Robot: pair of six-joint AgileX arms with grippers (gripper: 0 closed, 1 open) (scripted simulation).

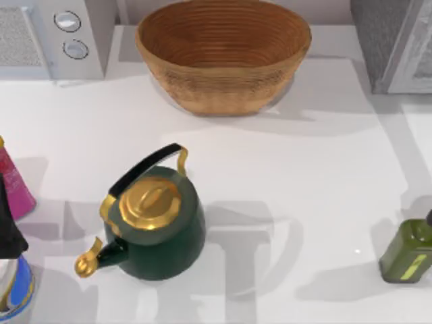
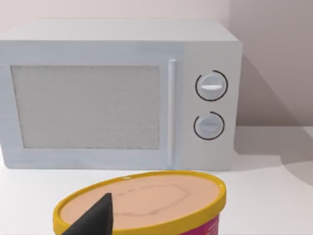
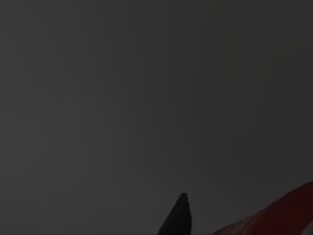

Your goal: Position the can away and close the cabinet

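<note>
The can is partly in view, red, at the bottom right of the right wrist view. The cabinet (image 1: 399, 47) stands at the table's back right corner, grey with a pale panel on its front side. My left gripper (image 1: 7, 226) hangs at the table's left edge, just above a pink tub (image 1: 15, 185). In the left wrist view that tub (image 2: 146, 203) has a yellow rim and a peach lid and sits close under the gripper. The right wrist view is dark.
A white microwave (image 1: 61, 37) is at the back left and a large wicker basket (image 1: 223, 57) at the back middle. A dark green kettle (image 1: 158, 226) with gold trim sits front centre-left. An olive-green bottle (image 1: 408, 250) is at the right edge, a blue-and-white object (image 1: 17, 290) front left.
</note>
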